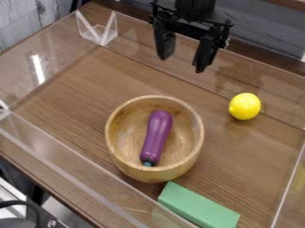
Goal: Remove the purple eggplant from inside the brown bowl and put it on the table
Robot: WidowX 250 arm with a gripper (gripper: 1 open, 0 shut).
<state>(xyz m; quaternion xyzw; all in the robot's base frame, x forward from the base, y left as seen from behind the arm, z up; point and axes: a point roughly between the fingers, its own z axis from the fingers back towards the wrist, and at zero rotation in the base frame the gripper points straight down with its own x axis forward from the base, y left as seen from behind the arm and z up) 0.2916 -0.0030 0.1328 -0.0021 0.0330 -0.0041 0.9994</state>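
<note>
The purple eggplant (156, 136) lies lengthwise inside the brown bowl (124, 148), its greenish stem tip pointing toward the near rim. The bowl sits on the dark wood-grain table (71, 85), a little toward the front. My black gripper (181, 55) hangs above the back of the table, well behind and above the bowl. Its fingers (202, 58) stand apart, open, with nothing between them.
A yellow lemon (244, 106) rests on the table to the right of the bowl. A green rectangular block (198, 207) lies at the front, just beyond the bowl's near rim. Clear acrylic walls (95, 28) edge the tabletop.
</note>
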